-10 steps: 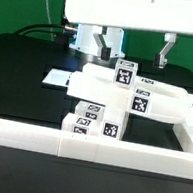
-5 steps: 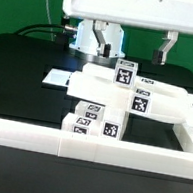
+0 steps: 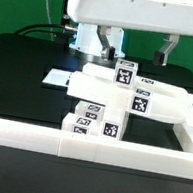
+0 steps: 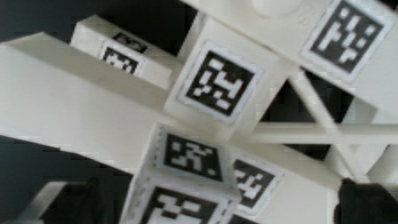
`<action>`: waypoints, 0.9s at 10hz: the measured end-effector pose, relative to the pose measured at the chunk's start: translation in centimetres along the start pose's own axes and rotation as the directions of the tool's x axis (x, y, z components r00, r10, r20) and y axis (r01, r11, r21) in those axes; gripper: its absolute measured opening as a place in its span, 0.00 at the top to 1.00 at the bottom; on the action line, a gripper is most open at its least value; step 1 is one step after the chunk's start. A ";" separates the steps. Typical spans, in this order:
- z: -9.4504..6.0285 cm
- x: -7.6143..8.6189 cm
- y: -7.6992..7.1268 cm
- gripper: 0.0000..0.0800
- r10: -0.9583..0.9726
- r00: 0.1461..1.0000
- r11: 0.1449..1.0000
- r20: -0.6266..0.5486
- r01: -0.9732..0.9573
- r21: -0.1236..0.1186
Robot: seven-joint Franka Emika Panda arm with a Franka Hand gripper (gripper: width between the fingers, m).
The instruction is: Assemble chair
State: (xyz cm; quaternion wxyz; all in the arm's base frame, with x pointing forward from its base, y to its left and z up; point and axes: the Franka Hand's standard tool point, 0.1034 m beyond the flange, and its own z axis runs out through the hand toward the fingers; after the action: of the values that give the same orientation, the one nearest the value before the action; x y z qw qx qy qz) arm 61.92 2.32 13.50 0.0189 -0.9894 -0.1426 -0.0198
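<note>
The chair parts (image 3: 135,99) lie stacked in a pile of white bars, panels and blocks with black-and-white tags at the middle of the black table. A small tagged block (image 3: 123,74) stands on top of the pile. My gripper (image 3: 139,49) hangs open just above and behind the pile, one finger (image 3: 112,41) on each side of the top block, holding nothing. In the wrist view the tagged white pieces (image 4: 222,85) fill the picture close below the gripper (image 4: 210,205), whose dark fingertips (image 4: 365,200) show at the edge.
A low white border wall (image 3: 87,144) runs along the front and up the exterior view's right side (image 3: 192,135). A thin flat white board (image 3: 55,77) lies on the table at the exterior view's left of the pile. Black cables (image 3: 45,26) trail behind.
The hand has shifted slightly above the pile. The jaws stay open and the chair parts have not moved.
</note>
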 end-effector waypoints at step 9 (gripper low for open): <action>-0.1 0.3 1.5 0.19 -0.567 0.822 0.821 0.058 0.569 -0.035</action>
State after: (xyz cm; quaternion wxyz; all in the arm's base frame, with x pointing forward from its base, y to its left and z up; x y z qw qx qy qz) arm 62.60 0.99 13.58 -0.0161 -0.9023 -0.4307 -0.0058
